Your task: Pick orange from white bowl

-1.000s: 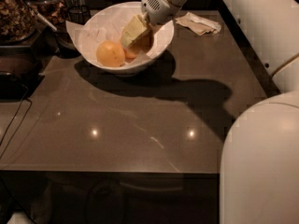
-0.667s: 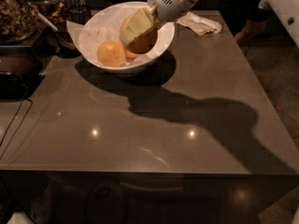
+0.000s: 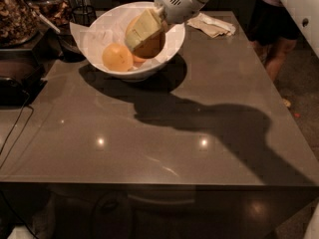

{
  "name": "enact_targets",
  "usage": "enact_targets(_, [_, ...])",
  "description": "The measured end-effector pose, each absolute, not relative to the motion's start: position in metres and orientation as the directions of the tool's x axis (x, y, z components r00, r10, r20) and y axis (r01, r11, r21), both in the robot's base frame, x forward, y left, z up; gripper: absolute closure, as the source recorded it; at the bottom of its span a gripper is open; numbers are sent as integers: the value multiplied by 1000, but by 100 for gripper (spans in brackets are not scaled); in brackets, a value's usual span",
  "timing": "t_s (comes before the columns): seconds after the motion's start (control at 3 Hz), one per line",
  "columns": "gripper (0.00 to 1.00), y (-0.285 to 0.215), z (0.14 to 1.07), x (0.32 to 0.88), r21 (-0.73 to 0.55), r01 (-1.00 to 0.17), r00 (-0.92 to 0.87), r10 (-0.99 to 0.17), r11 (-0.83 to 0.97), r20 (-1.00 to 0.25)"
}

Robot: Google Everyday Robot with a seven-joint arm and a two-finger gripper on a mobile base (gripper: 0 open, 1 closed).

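– White bowl [image 3: 149,70] first: is anything out of it yet?

– Yes, the orange. The bowl sits at the far end of the dark tabletop [image 3: 149,143], lined with crumpled paper [image 3: 94,31], and all the other fruit I can see lies inside it.

– And the gripper?

– The gripper [image 3: 141,36] is raised over the bowl, on its right side, reaching in from the upper right. Its pale front lies across the orange [image 3: 153,48], which shows darker just under it and to its right.

– Pinching it, then?

– Yes. It is clamped on the fruit.

– Other fruit?

– A second fruit [image 3: 117,57], lighter and in plain sight, rests by the bowl's left inner wall, apart from the gripper. A sliver of a third fruit [image 3: 138,60] peeks out between the two.

– So how far along?

– I'd judge the reach is done and the grasp is made. The last part is left: lifting the orange well clear of the rim without dragging the paper or nudging its neighbours.

– Any sign of lift?

– The orange is held up over the bowl, so I would call it picked.
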State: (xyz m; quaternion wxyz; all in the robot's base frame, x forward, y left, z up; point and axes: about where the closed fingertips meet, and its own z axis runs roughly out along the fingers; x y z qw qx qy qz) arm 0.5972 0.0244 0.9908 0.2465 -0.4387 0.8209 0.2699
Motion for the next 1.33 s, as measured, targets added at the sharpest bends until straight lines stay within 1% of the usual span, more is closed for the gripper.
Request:
enact_targets(0.33, [100, 19, 991, 575, 230, -839, -509, -561, 493, -653])
enact_targets(1.0, [100, 3, 995, 504, 238, -767, -571, -465, 596, -677])
enact_targets(1.33, [100, 1, 996, 484, 239, -741, -592, -443, 627, -673])
